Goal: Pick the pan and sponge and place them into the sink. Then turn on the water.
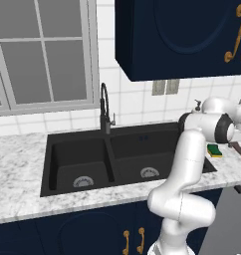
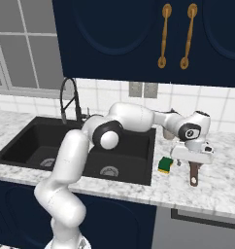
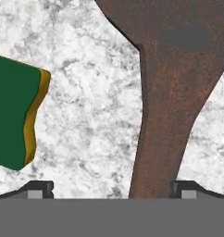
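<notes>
A black double-basin sink point(image 1: 77, 154) fills the middle of the frame, sunk into a speckled grey marble counter point(image 1: 18, 164), with a round silver drain in each basin. A tall slim black arched faucet point(image 1: 104, 109) rises at the sink's back edge, over the centre divider. In the upper left stands a white-framed window point(image 1: 43, 55); a dark blue wall cabinet point(image 1: 182, 35) with gold handles hangs in the upper right. The white arm point(image 1: 184, 169) rises from the lower right and bends toward the right edge. Just right of it, the sponge point(image 1: 215, 150) lies green side up on the counter, near a brown handle of the pan point(image 1: 239, 149) at the right edge.
</notes>
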Available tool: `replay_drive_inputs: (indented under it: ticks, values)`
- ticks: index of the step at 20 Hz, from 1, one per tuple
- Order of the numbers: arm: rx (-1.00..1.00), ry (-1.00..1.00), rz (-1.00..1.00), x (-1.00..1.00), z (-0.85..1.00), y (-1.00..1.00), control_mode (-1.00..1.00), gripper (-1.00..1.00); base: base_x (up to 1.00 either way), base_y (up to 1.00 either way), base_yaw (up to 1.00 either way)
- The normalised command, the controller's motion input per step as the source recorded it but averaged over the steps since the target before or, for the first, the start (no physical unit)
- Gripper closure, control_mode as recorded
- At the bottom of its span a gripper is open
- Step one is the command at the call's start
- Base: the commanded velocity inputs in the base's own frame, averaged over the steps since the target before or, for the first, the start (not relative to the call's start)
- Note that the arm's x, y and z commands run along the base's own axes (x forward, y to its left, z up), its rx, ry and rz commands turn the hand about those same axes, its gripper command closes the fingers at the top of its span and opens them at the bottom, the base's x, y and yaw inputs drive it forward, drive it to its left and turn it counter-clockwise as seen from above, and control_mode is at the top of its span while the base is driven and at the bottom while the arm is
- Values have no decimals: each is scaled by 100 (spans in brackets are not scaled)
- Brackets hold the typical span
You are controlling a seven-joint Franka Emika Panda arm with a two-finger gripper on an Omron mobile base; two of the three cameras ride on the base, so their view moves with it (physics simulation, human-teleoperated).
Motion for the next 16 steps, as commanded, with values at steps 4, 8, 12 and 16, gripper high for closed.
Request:
replay_drive_inputs:
  ticks: [4, 8, 12, 16]
  values:
    - [-2, 0, -5, 36, -33, -20, -100, -100, 0, 0, 0]
    - [-3, 0, -8, 40, -31, -38, -100, -100, 0, 0, 0]
    - [-2, 0, -6, 38, -34, -32, -100, -100, 0, 0, 0]
    - [1, 0, -1, 21, -20, -3, -100, -100, 0, 0, 0]
